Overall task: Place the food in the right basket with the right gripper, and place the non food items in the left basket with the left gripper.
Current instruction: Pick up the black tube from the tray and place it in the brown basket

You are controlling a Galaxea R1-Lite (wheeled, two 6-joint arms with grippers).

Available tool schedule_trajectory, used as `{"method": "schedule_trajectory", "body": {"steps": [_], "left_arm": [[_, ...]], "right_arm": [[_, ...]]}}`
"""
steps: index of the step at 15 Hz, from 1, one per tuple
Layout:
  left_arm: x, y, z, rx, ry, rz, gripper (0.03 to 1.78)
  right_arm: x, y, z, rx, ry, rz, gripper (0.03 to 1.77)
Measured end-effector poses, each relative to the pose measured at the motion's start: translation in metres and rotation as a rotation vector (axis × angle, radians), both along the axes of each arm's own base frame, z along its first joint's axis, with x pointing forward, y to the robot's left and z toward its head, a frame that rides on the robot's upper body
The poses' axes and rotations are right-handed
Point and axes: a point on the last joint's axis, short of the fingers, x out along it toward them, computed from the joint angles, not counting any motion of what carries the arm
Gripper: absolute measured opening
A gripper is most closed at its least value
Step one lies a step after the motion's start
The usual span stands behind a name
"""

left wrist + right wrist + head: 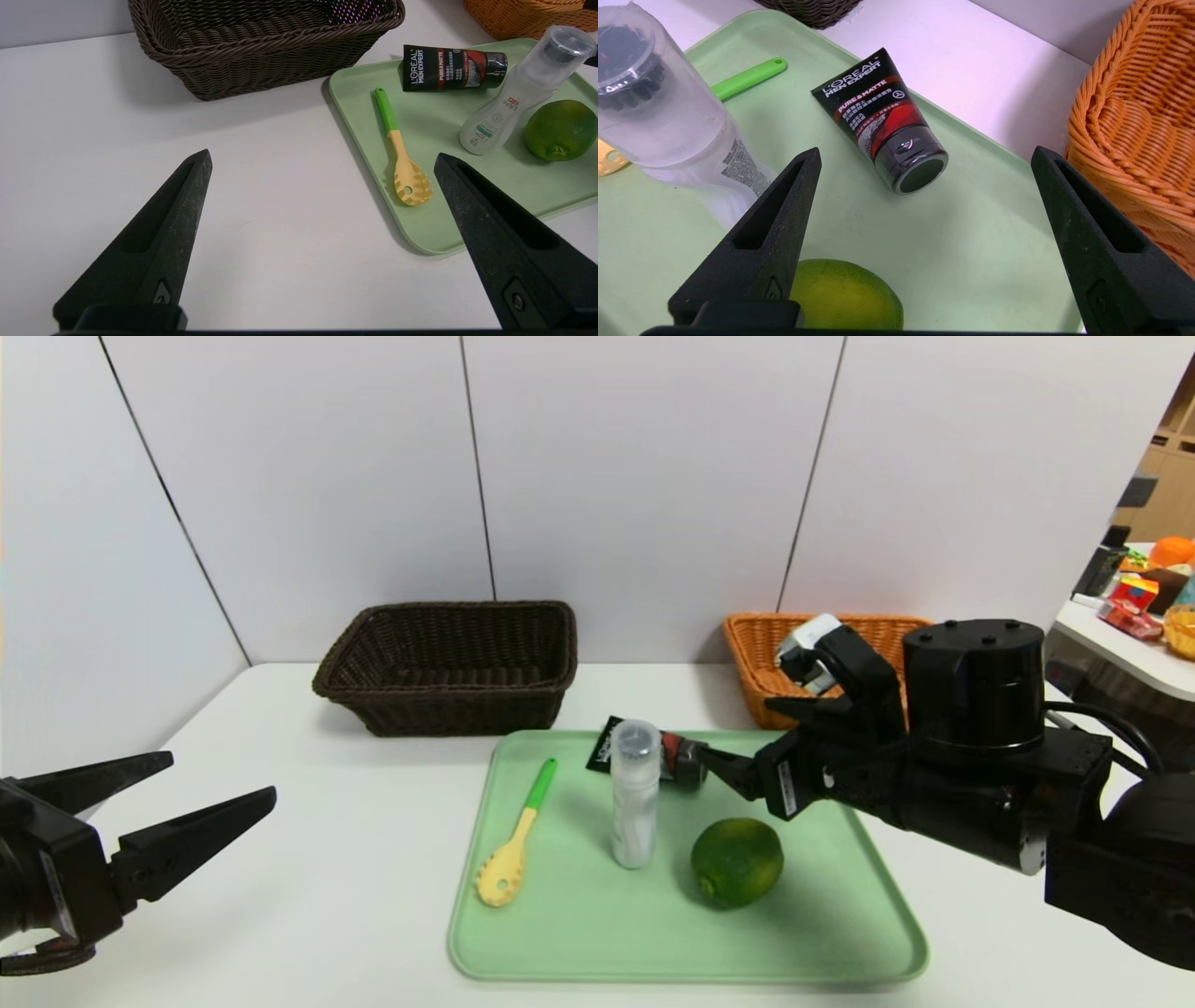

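Both my jaw pairs stand apart, holding nothing. My left gripper [219,826] hangs parked well to the left of the green tray [579,933], waiting its turn. My right gripper [747,747] hovers over the tray's far right part, just above the lime [737,861], the only food, likely poised to take it. Further along the tray lie the pasta spoon [515,840], clear bottle [635,793] and black tube [667,754]. Beyond the tray sit the brown basket [448,665] and orange basket [761,658].
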Motion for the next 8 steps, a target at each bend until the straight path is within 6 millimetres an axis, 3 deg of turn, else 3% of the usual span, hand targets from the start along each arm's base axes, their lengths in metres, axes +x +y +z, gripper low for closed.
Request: {"method": "schedule_trajectory", "body": {"steps": [8], "left_arm": [[-0.002,0.001,-0.001,0.000,-0.003,0.005,1.69]], "right_arm": [[0.033,0.005,-0.002,0.000,-0.015,0.074,1.66]]}}
